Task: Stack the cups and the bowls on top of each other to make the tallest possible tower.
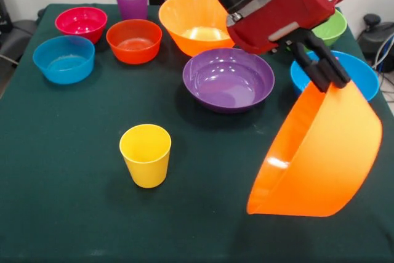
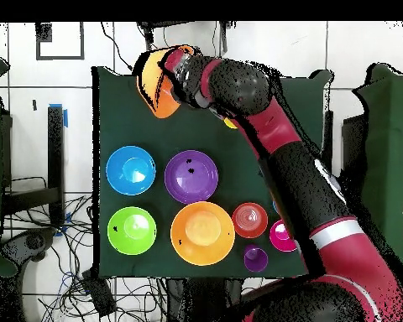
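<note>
Right now the gripper [image 1: 324,69] has its black fingers [image 1: 335,66] closed over the rim of a large orange bowl [image 1: 320,158], one finger inside the wall and one outside, and the bowl hangs tilted below them, clear of the green table [image 1: 61,201], its mouth turned toward the yellow cup [image 1: 146,154]. That cup stands upright on the cloth, well apart from the fingers, past the held bowl's open side. Just behind the fingers sits a blue bowl [image 1: 363,72], partly hidden by the held one, and beside them lies the wide purple bowl [image 1: 228,79]. Farther from the fingers are the second large orange bowl [image 1: 194,23], the red-orange bowl [image 1: 134,40], the pink bowl [image 1: 80,22], another blue bowl [image 1: 63,59], the purple cup [image 1: 132,0] and a green bowl [image 1: 332,28].
</note>
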`<act>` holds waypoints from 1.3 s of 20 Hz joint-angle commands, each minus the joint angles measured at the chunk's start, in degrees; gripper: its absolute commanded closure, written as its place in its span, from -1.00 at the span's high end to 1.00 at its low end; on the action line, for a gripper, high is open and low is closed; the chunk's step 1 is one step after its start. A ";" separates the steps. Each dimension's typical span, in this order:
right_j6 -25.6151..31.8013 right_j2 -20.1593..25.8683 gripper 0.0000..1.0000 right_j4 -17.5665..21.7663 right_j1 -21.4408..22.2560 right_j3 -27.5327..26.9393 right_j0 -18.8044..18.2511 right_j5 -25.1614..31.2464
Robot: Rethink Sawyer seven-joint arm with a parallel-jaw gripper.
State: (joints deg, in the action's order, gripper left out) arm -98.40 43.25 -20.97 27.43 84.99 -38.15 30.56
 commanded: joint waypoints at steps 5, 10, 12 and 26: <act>3.25 7.57 -1.00 3.63 -2.84 1.84 0.09 0.96; 3.09 8.52 -1.00 4.19 -4.09 1.20 0.17 0.46; 3.41 8.67 -1.00 4.82 -4.99 0.87 -0.08 0.18; 3.83 11.52 -1.00 10.40 -9.53 2.87 -3.79 -2.21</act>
State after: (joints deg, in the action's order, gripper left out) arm -98.40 53.30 -14.72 19.82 85.42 -40.51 30.55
